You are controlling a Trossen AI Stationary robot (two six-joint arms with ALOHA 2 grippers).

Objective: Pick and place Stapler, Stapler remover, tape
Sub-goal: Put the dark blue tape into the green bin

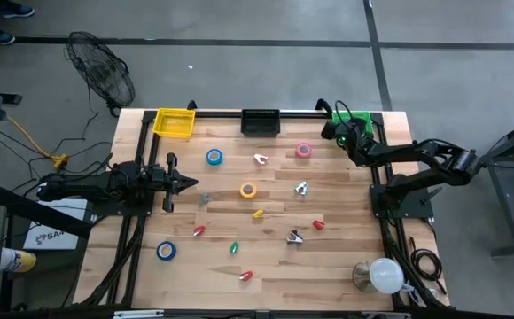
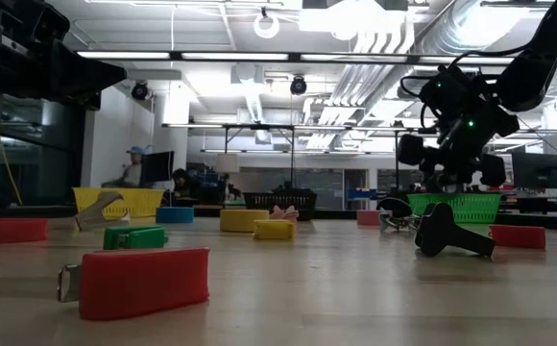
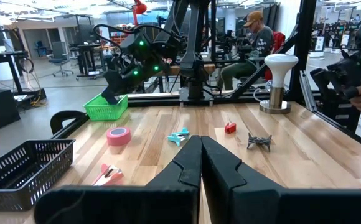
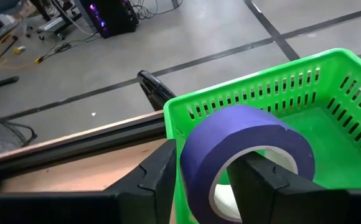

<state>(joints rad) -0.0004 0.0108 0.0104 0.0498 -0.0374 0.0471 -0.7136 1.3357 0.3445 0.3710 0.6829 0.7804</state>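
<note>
One roll in hand: a purple-blue tape roll sits between the fingers of the right end effector, one finger outside the ring, the other through its open centre.
Right end effector state: fingers parted around the roll, which stands upright between them; whether they press it or have let go, I cannot tell.
Where it is: over the green basket at the far right corner of the surface, the roll above the basket's near wall and floor.
Step in hand: judged to be the drop of this tape into the green basket, the place half of a pick and place.
Next move calls for: spreading the fingers enough for the roll to fall free, then lifting clear without dragging the ring on the inner finger.
Risk: the roll may hang on the inner finger or tip over the basket's rim.
Left end effector: fingers closed together, holding nothing, waiting at the left side of the surface.
Tape left out: blue roll, pink roll, yellow roll and another blue roll lie apart on the surface.
Other baskets: yellow basket and black basket stand along the far edge.
</note>
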